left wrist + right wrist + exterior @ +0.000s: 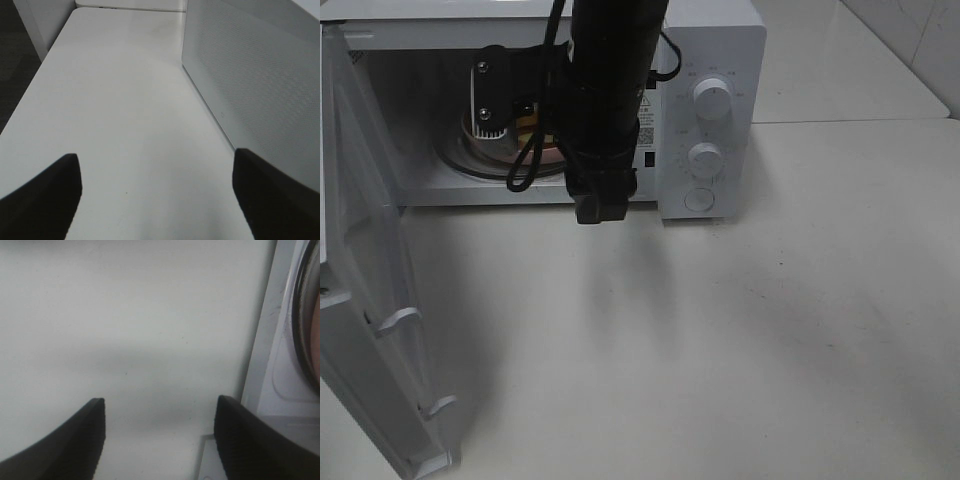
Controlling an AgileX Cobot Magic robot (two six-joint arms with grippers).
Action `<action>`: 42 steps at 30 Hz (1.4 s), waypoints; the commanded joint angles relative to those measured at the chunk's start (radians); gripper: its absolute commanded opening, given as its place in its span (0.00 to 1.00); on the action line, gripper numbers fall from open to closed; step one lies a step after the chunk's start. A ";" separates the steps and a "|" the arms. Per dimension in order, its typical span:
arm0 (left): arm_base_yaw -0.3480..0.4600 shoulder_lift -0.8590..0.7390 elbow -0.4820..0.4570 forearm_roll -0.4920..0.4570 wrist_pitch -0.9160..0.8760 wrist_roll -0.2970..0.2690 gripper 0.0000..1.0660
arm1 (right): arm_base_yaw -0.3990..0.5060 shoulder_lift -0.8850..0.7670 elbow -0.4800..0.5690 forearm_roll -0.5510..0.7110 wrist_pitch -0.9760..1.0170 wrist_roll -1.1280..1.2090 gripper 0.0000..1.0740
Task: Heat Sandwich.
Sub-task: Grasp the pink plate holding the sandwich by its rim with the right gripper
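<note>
The white microwave point(715, 60) stands at the back of the table with its door point(360, 260) swung open to the left. On the glass turntable point(470, 165) inside lies a pink plate point(548, 152), and a bit of the pale yellow sandwich point(527, 118) shows behind my arm. My right gripper point(492, 118) is over the table just in front of the cavity. In the right wrist view it point(160, 405) is open and holds nothing, with the turntable rim point(300, 315) and plate edge point(317, 325) off to one side. My left gripper point(156, 165) is open above bare table.
The black right arm point(605, 100) crosses the front of the cavity and hides most of the plate. Two knobs point(712, 98) and a round button point(699, 199) sit on the microwave's right panel. A dotted grey panel point(250, 75) stands close beside the left gripper.
</note>
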 commanded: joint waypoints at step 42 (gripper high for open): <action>0.004 -0.006 0.002 -0.006 -0.017 -0.002 0.73 | -0.057 0.276 -0.227 0.088 -0.301 -0.033 0.53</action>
